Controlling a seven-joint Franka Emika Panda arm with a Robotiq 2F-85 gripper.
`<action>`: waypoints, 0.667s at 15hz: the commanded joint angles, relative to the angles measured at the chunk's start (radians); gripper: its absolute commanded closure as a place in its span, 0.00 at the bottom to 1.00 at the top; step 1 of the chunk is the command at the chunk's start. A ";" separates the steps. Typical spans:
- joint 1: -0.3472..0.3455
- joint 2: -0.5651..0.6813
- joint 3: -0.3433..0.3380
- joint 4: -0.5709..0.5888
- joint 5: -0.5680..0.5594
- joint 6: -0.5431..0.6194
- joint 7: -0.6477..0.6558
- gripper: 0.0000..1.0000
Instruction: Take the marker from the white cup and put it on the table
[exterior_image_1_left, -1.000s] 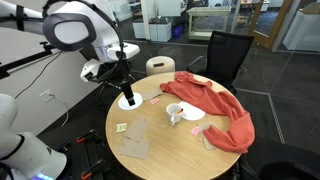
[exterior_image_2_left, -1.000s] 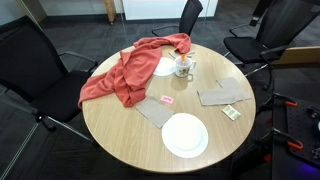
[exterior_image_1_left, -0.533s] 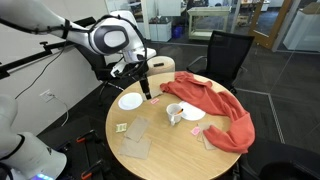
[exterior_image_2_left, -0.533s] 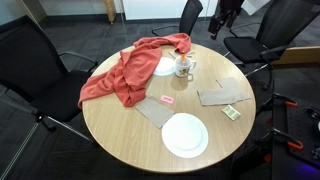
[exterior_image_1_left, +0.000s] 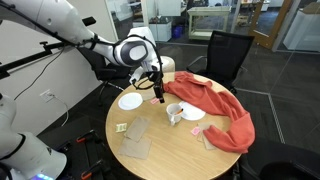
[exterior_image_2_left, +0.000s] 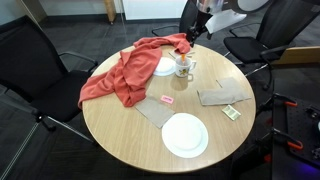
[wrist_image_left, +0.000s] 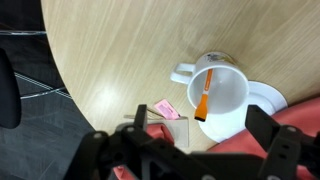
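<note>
Wrist view: fingers (wrist_image_left: 263, 128) spread wide, grasping nothing, framing white cup (wrist_image_left: 225, 100) seen from above. Inside cup, slim orange marker (wrist_image_left: 203, 95) leaning against inner wall. Cup upright on light wood surface (wrist_image_left: 110, 50); shallow white dish (wrist_image_left: 268, 95) touching or just beside it, pink card (wrist_image_left: 167, 109) near, red cloth (wrist_image_left: 300, 125) at frame edge. In both exterior views, fingers (exterior_image_1_left: 157, 95) (exterior_image_2_left: 192, 32) raised above surface, close to cup (exterior_image_1_left: 175, 113) (exterior_image_2_left: 183, 67). Flat white plate (exterior_image_2_left: 186, 135) well apart from cup.
</note>
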 joint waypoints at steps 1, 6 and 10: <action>0.038 0.074 -0.058 0.038 0.010 0.138 0.056 0.00; 0.056 0.076 -0.081 0.025 0.023 0.137 0.020 0.00; 0.054 0.077 -0.086 0.026 0.038 0.147 0.031 0.00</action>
